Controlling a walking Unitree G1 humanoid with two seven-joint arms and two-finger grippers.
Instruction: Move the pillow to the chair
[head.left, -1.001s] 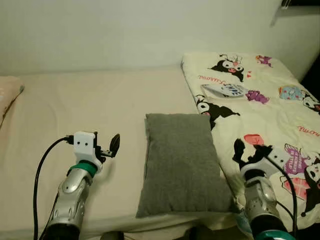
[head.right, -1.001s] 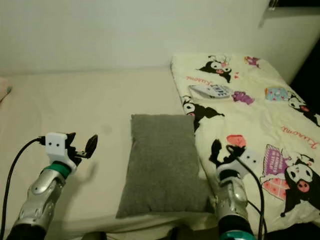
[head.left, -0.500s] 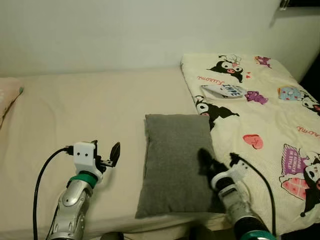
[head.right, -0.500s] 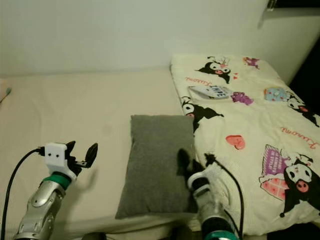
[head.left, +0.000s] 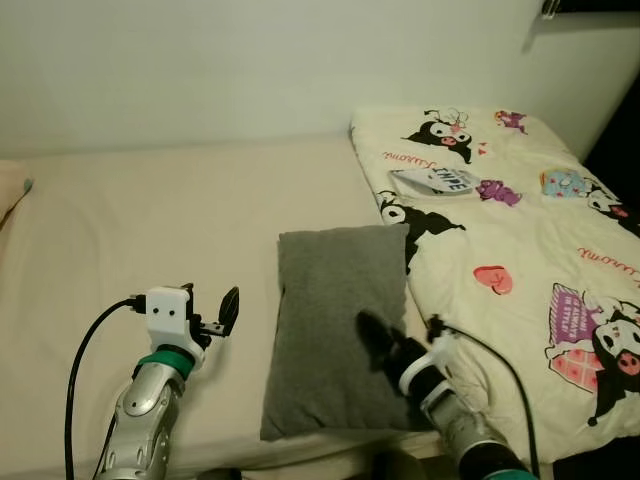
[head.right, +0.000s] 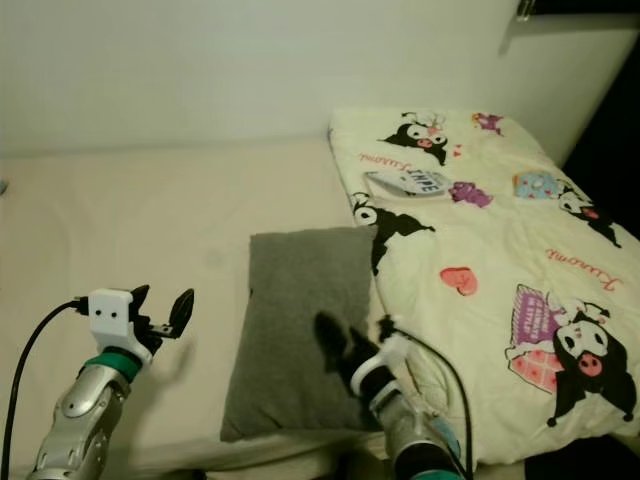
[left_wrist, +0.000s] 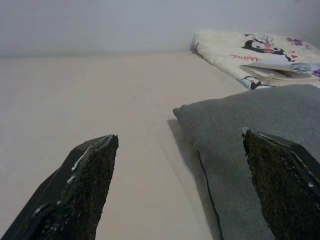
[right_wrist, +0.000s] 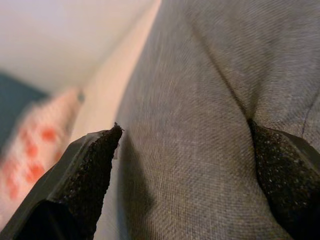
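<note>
Right pincer (head.left: 385, 345) spread wide, one finger pressing into the grey rectangular fabric pillow (head.left: 335, 325) on the bed. Left pincer (head.left: 222, 308) wide, pillow just beside it.

Pillow (head.left: 335, 330): plain mid-grey woven fabric, no print. Bed (head.left: 160, 220): pale cream sheet, unpatterned. Blanket (head.left: 520, 260): cream ground printed with black-and-white cartoon figures, red hearts, purple and blue patches, and red script lettering. Wall (head.left: 250, 60): off-white, plain. Left gripper (head.left: 220, 310): black fingers on a white block, green collar, silver arm, black cable. Right gripper (head.left: 385, 340): black fingers, white collar, black cable.
</note>
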